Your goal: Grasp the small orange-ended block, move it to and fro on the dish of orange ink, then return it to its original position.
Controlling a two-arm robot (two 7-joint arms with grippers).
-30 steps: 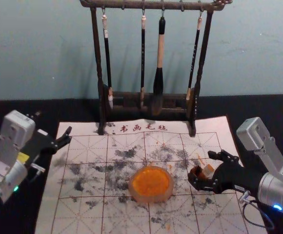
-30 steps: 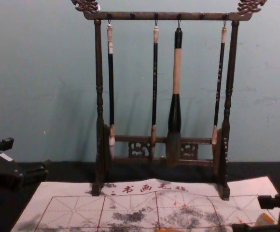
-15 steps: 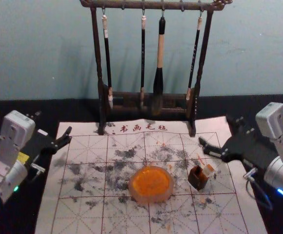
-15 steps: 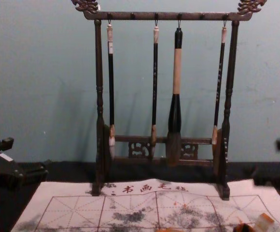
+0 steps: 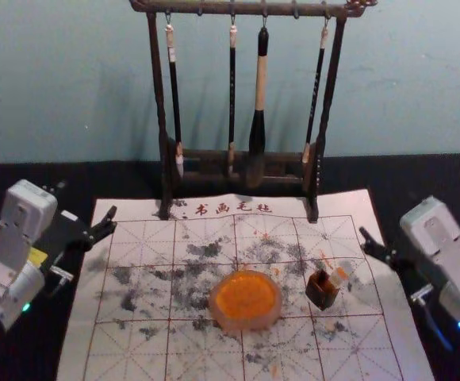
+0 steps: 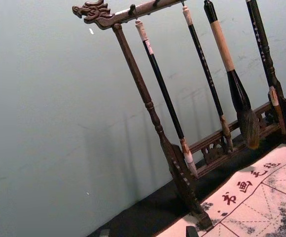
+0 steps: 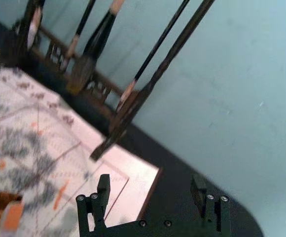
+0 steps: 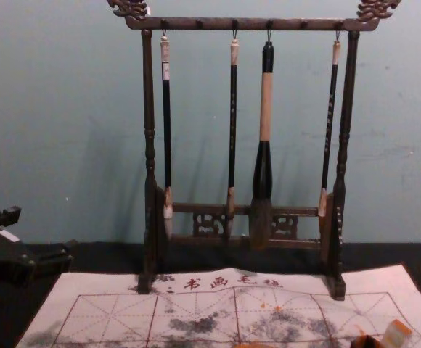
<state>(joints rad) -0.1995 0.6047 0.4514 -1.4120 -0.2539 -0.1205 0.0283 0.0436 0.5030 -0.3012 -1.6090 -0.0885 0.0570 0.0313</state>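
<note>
"Orange-ended block [image 5: 339, 277], quick: where do we log it?"

"On the printed mat [image 5: 139, 349], to the right of the orange ink dish [image 5: 247, 323] and apart from it. It's tilted, just beside or partly in the small dark holder [image 5: 322, 293]; we can't tell which. Our guess is that the holder props it so its light body sticks up for an easy pick."

"Right end effector [image 7: 151, 180]?"

"Released, fingers spread wide, off beyond the mat's right side. We'd say it's still drawing back so nothing knocks the block."

"Left end effector [image 8: 43, 232]?"

"Idle by the mat's far left corner, fingers apart, holding nothing. Looks like this is a right-arm job, block being on that side."

"And the dish sits close by so the dabbing trip is short?"

"Probably. Brush rack [image 8: 218, 25] stands at the back, out of the way."

"Stage?"

"We'd tag it as the end, block put back, but we can't confirm the inking or the original spot from this. If so, we only need the arm kept clear; a low sweep could tip the block or its holder."
</note>
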